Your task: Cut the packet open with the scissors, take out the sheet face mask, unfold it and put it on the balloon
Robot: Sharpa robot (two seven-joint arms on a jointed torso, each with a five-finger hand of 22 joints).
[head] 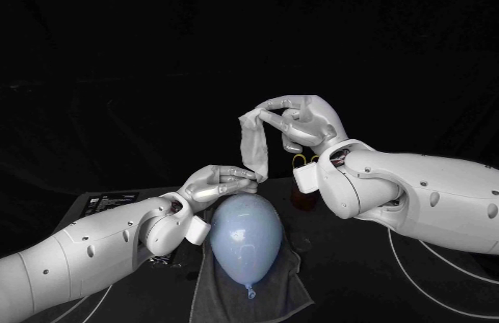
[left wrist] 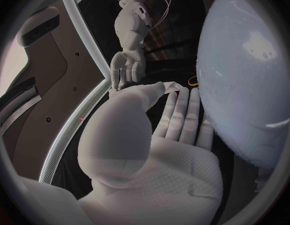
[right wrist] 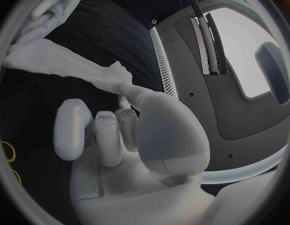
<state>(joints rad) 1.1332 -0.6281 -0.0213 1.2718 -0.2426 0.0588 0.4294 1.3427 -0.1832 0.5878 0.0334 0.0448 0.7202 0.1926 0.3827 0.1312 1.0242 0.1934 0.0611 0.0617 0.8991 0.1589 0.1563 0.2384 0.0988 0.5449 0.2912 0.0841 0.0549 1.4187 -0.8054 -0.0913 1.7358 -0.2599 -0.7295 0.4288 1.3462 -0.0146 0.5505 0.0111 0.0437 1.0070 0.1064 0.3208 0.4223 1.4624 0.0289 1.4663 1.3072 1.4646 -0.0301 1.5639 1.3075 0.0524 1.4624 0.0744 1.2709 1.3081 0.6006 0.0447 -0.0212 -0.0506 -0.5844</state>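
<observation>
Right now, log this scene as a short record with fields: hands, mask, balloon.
sheet face mask: narrow bunched strip, held at its upper end only
balloon: lies on a dark cloth, no mask on it
left hand: part open at the mask's lower end, just above the balloon
right hand: holds the mask's upper end, raised
stage: mask not yet unfolded

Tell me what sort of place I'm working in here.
Probably a lab or demo bench, blacked out: a balloon lies on a dark cloth on a black table, and the right hand holds a sheet mask, with the left hand at its lower end.
</observation>
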